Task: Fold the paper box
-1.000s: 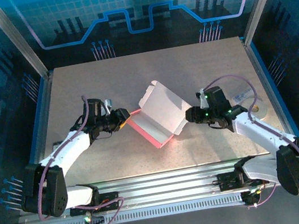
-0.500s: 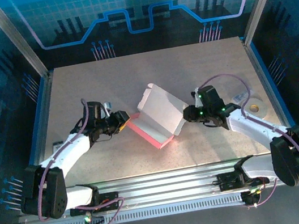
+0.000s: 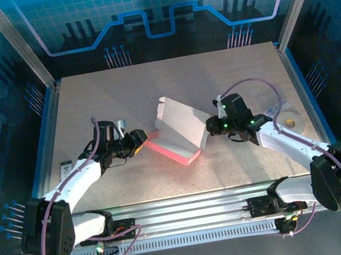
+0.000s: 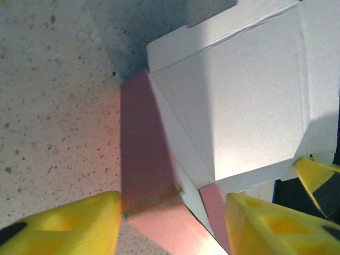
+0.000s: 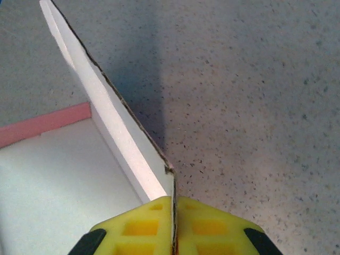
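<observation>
"From here, what's the left gripper [image 3: 141, 139] [image 4: 172, 223] doing?"

"It's low at the 9 o'clock side of the box [image 3: 177, 129] [image 4: 239, 106] with its yellow fingers [image 4: 69, 226] spread, so it has let go. The pink corner sits between them. One finger looks to be against the pink wall and the other is just clear of it."

"And the right gripper [image 3: 209, 126] [image 5: 173, 212]?"

"At the box's 3 o'clock, clenched on the thin edge of a white flap that stands upright. There's a tape roll [image 3: 289, 122] further out at 3 o'clock, near the table's edge and well apart from the box."

"Where's the box [image 5: 53, 180] itself?"

"In the middle of the table [image 3: 150, 85], half folded. Its pale inside faces up and the pink wall runs along its 7 o'clock side. Another white flap sticks up at its 11 o'clock corner"
</observation>
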### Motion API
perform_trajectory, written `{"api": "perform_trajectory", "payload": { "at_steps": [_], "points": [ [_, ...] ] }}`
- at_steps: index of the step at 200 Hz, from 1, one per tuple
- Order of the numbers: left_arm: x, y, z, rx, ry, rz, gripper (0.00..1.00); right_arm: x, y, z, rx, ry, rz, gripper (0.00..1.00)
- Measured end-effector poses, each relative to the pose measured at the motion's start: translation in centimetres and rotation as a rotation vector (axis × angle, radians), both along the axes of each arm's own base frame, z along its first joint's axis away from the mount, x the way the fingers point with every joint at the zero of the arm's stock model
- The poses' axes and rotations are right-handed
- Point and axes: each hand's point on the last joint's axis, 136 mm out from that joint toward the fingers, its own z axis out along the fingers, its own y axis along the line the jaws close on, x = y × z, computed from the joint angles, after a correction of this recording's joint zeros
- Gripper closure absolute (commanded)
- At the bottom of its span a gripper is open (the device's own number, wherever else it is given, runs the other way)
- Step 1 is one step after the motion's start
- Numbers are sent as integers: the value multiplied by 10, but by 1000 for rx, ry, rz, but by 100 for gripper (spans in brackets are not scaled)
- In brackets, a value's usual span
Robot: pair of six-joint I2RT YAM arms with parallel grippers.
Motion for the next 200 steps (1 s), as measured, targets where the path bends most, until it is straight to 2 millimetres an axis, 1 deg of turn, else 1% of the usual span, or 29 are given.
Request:
{"api": "perform_trajectory", "payload": {
  "at_steps": [18, 30, 34, 62, 86, 101, 130, 171, 186, 200],
  "points": [
    [-3, 4, 10, 24, -49, -12, 33, 2, 5, 8, -9, -35, 52, 90],
    [-4, 10, 16, 49, -80, -18, 24, 2, 7, 13, -18, -55, 86, 90],
    [-4, 12, 18, 62, -92, -22, 22, 2, 8, 15, -22, -63, 100, 89],
    [-7, 26, 30, 125, -156, -22, 17, 4, 11, 25, -44, -111, 166, 90],
    [-10, 30, 41, 175, -235, -45, 17, 4, 13, 31, -54, -137, 215, 90],
    [-8, 32, 50, 210, -282, -56, 17, 5, 15, 35, -60, -149, 246, 90],
    [7, 31, 73, 281, -377, -112, 17, 5, 20, 41, -63, -182, 301, 90],
    [44, 20, 109, 386, -484, -268, 16, 3, 23, 42, -71, -207, 353, 91],
    [55, 16, 114, 424, -522, -325, 16, 1, 25, 43, -69, -213, 370, 91],
    [62, 14, 112, 452, -541, -374, 16, 1, 25, 43, -71, -219, 381, 91]
  ]
}}
